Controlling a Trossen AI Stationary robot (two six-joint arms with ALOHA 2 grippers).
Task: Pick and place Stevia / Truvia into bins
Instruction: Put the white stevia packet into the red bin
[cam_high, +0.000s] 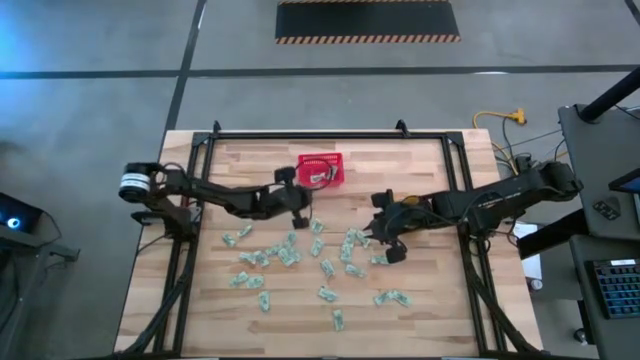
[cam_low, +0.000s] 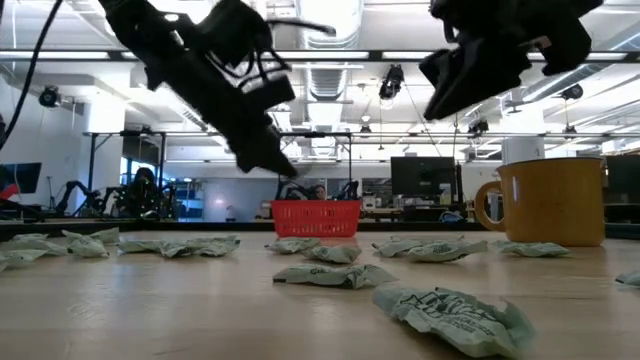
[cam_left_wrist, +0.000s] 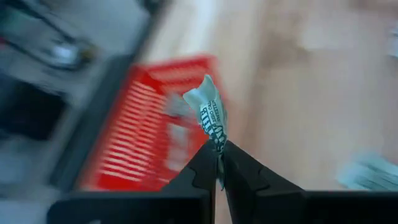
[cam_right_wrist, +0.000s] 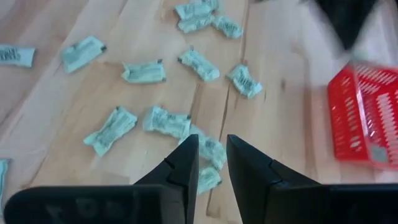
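Observation:
Several pale green and white sachets (cam_high: 290, 255) lie scattered flat on the wooden table. The red latticed basket (cam_high: 320, 170) stands near the far edge, with at least one sachet inside. My left gripper (cam_high: 299, 212) hovers just in front of the basket, shut on one sachet (cam_left_wrist: 210, 115); the basket (cam_left_wrist: 143, 137) shows behind it. My right gripper (cam_right_wrist: 212, 152) is mostly shut and raised above the sachets (cam_right_wrist: 168, 121) to the right of the pile's middle, touching nothing. In the low view both arms hang well above the table, and the basket (cam_low: 316, 217) stands behind the sachets. My left gripper pinches the sachet by one end (cam_left_wrist: 217, 144) between its two fingertips (cam_left_wrist: 206, 163). The rest of the sachet sticks out past the fingertips, crumpled and lifted clear of the table, in front of the red basket.
A black metal frame (cam_high: 330, 135) runs around the far and side edges of the table. A yellow mug (cam_low: 548, 200) shows at the right in the low view. Bare wood lies along the near edge (cam_high: 300, 335) and between the basket and the pile.

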